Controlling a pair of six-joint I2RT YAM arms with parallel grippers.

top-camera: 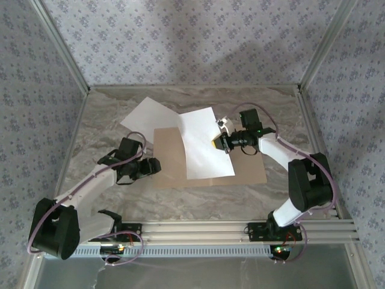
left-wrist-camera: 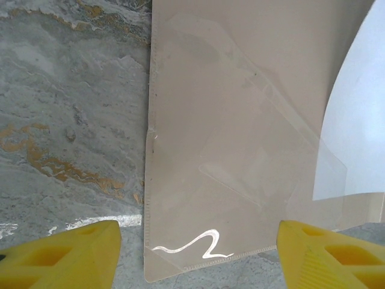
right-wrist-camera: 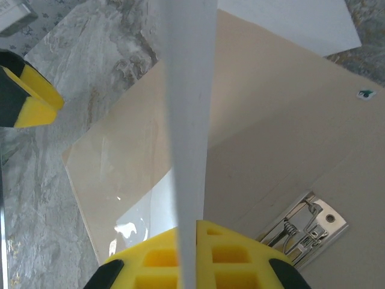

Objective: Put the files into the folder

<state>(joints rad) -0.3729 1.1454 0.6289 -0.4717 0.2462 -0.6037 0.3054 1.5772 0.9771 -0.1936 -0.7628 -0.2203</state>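
Found folder (top-camera: 171, 164) open flat on desk (top-camera: 108, 123). Noted right end effector (top-camera: 219, 142) clamped on one white sheet (top-camera: 203, 144), raised over folder. Observed second sheet (top-camera: 147, 117) flat at folder's far-left corner. Recorded left end effector (top-camera: 154, 165) spread wide at folder's left edge.

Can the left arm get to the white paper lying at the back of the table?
Probably yes. The left gripper is open beside the folder, and the flat sheet lies just beyond it with nothing in between. The right gripper holds the other sheet, off to the side.
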